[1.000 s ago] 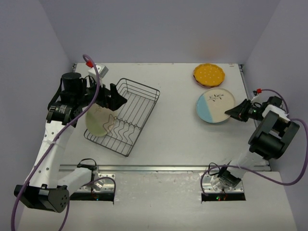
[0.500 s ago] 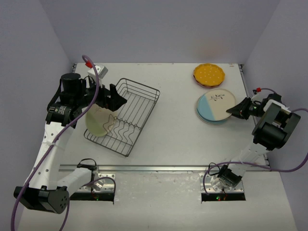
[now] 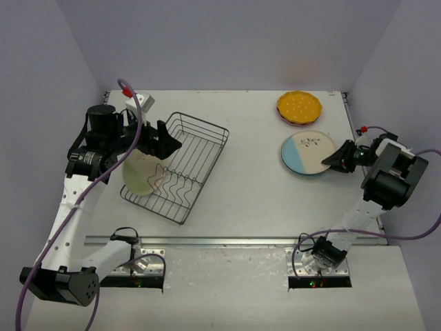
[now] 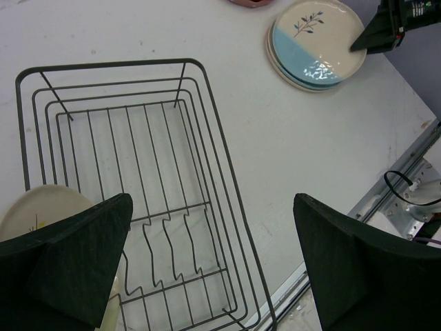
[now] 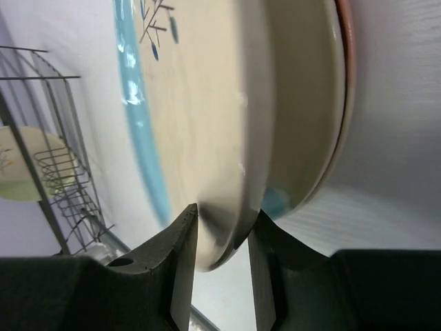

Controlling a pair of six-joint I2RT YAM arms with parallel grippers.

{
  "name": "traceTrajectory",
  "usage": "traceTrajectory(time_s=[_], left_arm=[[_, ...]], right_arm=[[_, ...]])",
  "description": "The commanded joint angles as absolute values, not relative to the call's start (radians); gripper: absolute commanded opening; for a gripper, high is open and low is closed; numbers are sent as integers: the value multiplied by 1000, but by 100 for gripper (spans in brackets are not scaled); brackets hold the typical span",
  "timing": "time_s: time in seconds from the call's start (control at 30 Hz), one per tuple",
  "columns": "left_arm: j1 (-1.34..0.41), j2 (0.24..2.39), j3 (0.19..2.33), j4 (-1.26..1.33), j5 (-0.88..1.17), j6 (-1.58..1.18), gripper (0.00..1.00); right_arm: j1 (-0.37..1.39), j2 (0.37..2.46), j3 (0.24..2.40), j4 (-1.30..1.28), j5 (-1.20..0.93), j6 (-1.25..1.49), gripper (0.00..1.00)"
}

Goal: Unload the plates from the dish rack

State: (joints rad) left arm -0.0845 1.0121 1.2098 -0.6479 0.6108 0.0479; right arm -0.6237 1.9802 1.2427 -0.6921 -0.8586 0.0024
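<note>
Plates: a pale cream plate with a small thin line mark stands on edge, tilted, at the near-left end of the dish rack. The rack is a grey wire basket with wavy bottom dividers, set askew toward the left edge of the table. The left gripper hovers over the rack above this plate, its fingers spread wide and holding nothing. Near the right edge is a cream-and-blue plate bearing a dark sprig motif. It is held tilted above another cream-and-blue plate, of which only part shows. The right gripper pinches the upper cream-and-blue plate's right rim between its fingers. Toward the far right corner an orange-yellow dotted plate sits on a pink plate.
</note>
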Motion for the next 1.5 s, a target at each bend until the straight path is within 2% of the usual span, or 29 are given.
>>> traceTrajectory(time_s=[0.0,0.1,0.17,0.27,0.37,0.43,0.63,0.77,0.9,0.93,1.1,1.23,1.3,1.37,1.47], left_arm=[[-86,981,1213,-630,616,53,100],[-86,974,1214,-634,609,55,100],[-86,971,1221,-640,590,58,100],[-86,968,1238,-648,487,67,100],[-86,966,1253,-657,376,84,100],[-86,983,1269,-676,265,95,100],[-86,1022,1281,-729,61,165,100],[-84,1083,1289,-800,-63,186,88],[-67,1130,1256,-810,-81,204,78],[-55,1147,1245,-807,-80,205,77],[-24,1184,1233,-773,-86,204,77],[-6,1235,1225,-765,-89,201,81],[4,1254,1219,-767,-38,206,79],[28,1269,1216,-776,27,219,73],[41,1287,1195,-790,161,227,55]], right_arm=[[-595,1964,1296,-709,-725,-73,37],[-585,1967,1307,-716,-668,-88,37],[-569,1959,1305,-713,-607,-106,42],[-548,1925,1285,-675,-518,-139,52],[-511,1872,1255,-641,-402,-172,73],[-488,1844,1242,-618,-352,-204,78],[-450,1781,1227,-606,-302,-229,80],[-448,1705,1230,-625,-359,-230,82],[-437,1611,1212,-643,-510,-232,87],[-430,1573,1201,-646,-558,-234,92],[-410,1456,1170,-667,-691,-244,98],[-408,1385,1170,-697,-796,-256,99],[-408,1348,1168,-710,-870,-274,99],[-407,1315,1159,-714,-936,-296,99],[-405,1242,1125,-688,-1024,-317,99]])
